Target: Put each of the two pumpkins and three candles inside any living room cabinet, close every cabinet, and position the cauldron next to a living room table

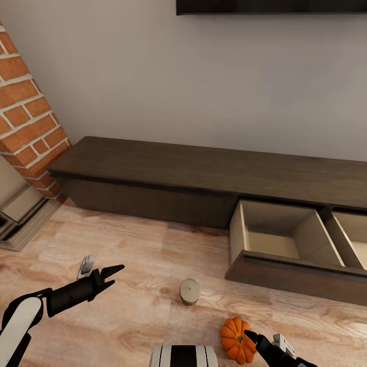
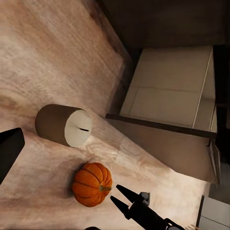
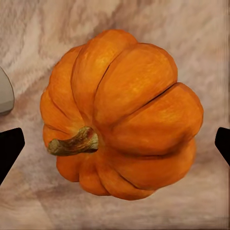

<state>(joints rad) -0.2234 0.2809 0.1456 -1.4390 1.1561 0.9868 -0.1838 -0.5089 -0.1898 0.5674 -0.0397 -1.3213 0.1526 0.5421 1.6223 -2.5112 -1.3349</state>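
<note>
Nearby, a candle [image 1: 189,291] stands beside the pumpkin [image 1: 236,340], drawer [image 1: 285,265] open.

a home living room: a long low dark wood cabinet [image 1: 204,176] stands against a plain pale wall beneath the edge of a dark wall-mounted screen [image 1: 270,6], with a brick column [image 1: 28,117] and light wood-plank floor [image 1: 127,255].

Soft, even, glare-free rendered light, faint shadows beneath the pumpkin [image 3: 122,115] and candle [image 1: 189,291], sharp throughout.
</note>
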